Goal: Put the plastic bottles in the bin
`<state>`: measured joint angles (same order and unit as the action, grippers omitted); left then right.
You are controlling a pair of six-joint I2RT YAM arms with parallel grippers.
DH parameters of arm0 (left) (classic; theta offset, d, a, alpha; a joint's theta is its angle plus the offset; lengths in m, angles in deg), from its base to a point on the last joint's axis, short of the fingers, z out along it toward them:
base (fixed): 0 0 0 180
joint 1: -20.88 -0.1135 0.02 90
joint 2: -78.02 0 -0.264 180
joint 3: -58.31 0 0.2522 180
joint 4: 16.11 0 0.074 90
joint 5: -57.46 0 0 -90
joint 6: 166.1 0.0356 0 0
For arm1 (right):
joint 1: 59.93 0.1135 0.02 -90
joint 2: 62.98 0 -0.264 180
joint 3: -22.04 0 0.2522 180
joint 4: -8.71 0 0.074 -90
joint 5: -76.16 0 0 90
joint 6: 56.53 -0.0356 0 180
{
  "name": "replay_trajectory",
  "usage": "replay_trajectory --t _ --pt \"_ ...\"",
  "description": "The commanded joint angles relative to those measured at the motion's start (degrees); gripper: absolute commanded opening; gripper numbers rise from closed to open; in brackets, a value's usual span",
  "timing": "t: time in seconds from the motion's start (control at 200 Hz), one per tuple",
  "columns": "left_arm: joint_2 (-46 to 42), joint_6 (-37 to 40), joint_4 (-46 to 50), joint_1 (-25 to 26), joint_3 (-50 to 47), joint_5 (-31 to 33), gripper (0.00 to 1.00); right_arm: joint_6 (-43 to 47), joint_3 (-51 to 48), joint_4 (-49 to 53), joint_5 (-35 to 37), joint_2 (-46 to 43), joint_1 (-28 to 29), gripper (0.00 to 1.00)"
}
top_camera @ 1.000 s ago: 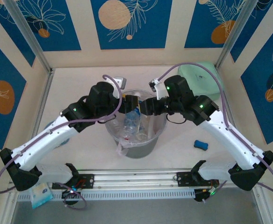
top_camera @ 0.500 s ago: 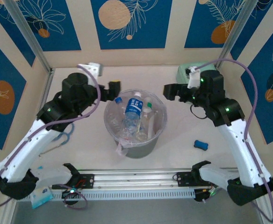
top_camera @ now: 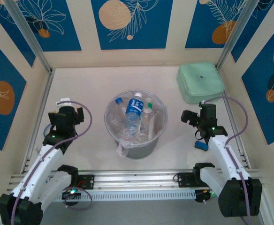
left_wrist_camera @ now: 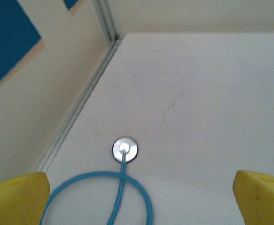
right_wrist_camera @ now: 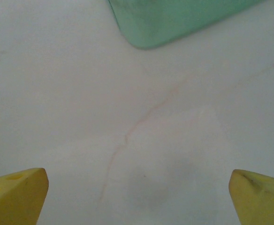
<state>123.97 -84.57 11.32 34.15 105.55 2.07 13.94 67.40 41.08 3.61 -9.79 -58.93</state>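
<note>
Several plastic bottles [top_camera: 133, 112] lie inside bin [top_camera: 141, 149]; blue, white and green caps showing. I see left gripper [top_camera: 66, 115] left of bin, well apart, jaws spread wide, holding nothing. Its wrist view: yellow fingertips [left_wrist_camera: 15, 194] over bare worktop [left_wrist_camera: 212, 93], blue cord loop with metal disc [left_wrist_camera: 125, 149] between them. Right gripper [top_camera: 198, 116] right of bin, likewise spread, holding nothing. Mint-green case [top_camera: 200, 83] far right of bin. Small blue block [top_camera: 201, 146] right of bin, beside right arm.
</note>
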Motion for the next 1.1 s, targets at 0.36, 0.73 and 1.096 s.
replay_trajectory --t 0.36,0.73,1.096 --pt "16.85 -0.31 -39.48 -1.4 -16.61 1.13 1.0 3.6 -11.14 -38.58 5.49 11.41 -0.46 0.99" --pt "33.17 12.49 -63.78 -1.49 -14.67 -4.52 1.0 5.78 -10.9 -57.16 0.68 21.53 -1.18 0.99" --pt "41.05 13.3 -73.06 -2.39 -15.08 -11.36 1.0 9.24 -14.36 -79.32 -1.88 35.05 -0.96 0.99"
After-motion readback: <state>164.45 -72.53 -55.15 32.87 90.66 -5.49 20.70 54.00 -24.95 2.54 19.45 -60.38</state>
